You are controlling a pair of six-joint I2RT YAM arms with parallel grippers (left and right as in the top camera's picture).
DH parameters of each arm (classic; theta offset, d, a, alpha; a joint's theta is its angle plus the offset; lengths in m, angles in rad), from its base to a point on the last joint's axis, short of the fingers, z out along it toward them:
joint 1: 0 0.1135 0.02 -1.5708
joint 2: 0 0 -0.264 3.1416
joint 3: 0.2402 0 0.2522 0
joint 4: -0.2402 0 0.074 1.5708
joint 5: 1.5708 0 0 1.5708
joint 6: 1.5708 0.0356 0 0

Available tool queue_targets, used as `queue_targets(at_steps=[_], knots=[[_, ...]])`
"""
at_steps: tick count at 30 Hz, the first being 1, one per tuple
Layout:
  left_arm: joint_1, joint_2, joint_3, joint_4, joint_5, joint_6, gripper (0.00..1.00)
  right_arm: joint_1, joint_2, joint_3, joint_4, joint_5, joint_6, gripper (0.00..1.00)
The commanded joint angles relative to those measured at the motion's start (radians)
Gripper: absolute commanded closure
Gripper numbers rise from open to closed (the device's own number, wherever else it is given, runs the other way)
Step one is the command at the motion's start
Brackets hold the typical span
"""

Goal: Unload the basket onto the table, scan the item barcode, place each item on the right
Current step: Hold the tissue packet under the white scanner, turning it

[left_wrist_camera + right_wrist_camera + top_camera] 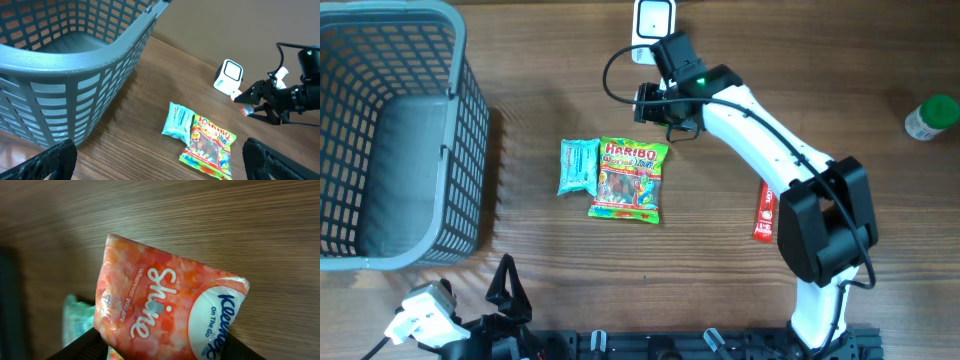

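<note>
Though near basket (pixel 470 150), Haribo bag (pixel 630 180) and teal packet (pixel 578 166) outside it.

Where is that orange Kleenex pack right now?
The orange Kleenex pack fills the right wrist view, held in the right gripper. From overhead, that gripper sits between the white scanner and the Haribo bag.

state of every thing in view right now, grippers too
basket: upright, empty
tissue pack: off table, held
right gripper: shut on tissue pack
left gripper: open, empty
haribo bag: flat on table
teal packet: flat, beside haribo bag
red packet: flat on table
green bottle: cap on
</note>
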Motion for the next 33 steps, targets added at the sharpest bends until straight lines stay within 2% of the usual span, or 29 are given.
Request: queue_targets(at_steps=[1,5,10,13,16,20,27,33], knots=[[-0.003,-0.006,-0.002,0.003,-0.005,-0.006,0.0,-0.041,-0.013,0.014,0.062,-0.227,0.002,0.42],[-0.003,-0.006,-0.002,0.003,-0.005,-0.006,0.0,-0.086,-0.012,0.014,0.172,-0.327,0.143,0.45],[-0.003,-0.006,-0.002,0.003,-0.005,-0.006,0.0,-0.109,0.042,0.013,0.5,-0.331,0.468,0.47],[-0.003,-0.006,-0.002,0.003,-0.005,-0.006,0.0,-0.112,0.089,0.013,0.612,-0.329,0.599,0.48],[-0.003,-0.006,-0.002,0.003,-0.005,-0.006,0.0,-0.113,0.149,0.013,0.751,-0.328,0.818,0.52],[-0.003,-0.006,-0.002,0.003,-0.005,-0.006,0.0,-0.114,0.209,0.013,0.885,-0.293,1.079,0.52],[-0.003,-0.006,-0.002,0.003,-0.005,-0.006,0.0,-0.125,0.28,0.013,1.022,-0.179,1.35,0.51],[-0.003,-0.006,-0.002,0.003,-0.005,-0.006,0.0,-0.154,0.342,0.015,1.135,-0.145,1.41,0.51]])
